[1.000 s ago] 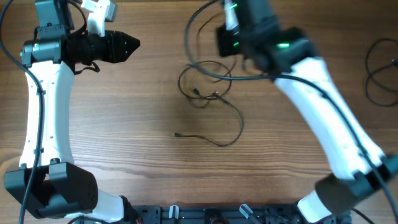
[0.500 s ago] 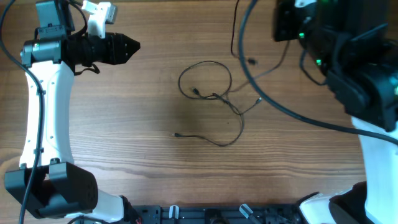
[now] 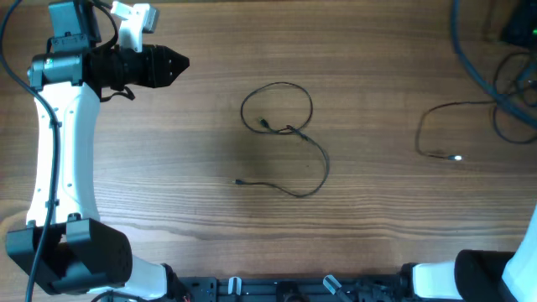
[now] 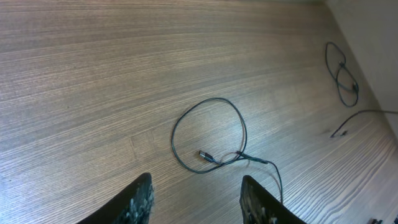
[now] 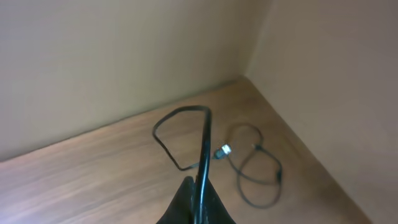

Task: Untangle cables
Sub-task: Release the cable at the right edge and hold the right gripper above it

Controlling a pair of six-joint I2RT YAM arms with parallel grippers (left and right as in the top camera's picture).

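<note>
Black cord is pinched in the right pincer [image 5: 198, 190], whose jaws are closed tight on it. This cable [image 5: 204, 143] runs forward from the tips, bends into a loop and ends in a bright plug [image 5: 222, 151] lying on the table [image 5: 93, 180] ahead of the pincer. Just beyond the plug lies a pile [image 5: 277, 175] of loose cords, near it but seemingly not touching.

The step looks like setting this freed cable aside. To do it well, I would lower the pincer until the cord goes slack, lay it short of the pile, and only then let go. Dragging the plug through the pile's loops could knot them again.

The left pincer [image 4: 198, 186] stands half open and empty. A second cable [image 4: 239, 154] lies ahead of its tips, apart from them. It forms one loop that crosses itself, with a plug end inside the ring. That one probably needs only its end drawn out through the loop.

No brand, label or writing can be read on the cords, the arms or the table.
</note>
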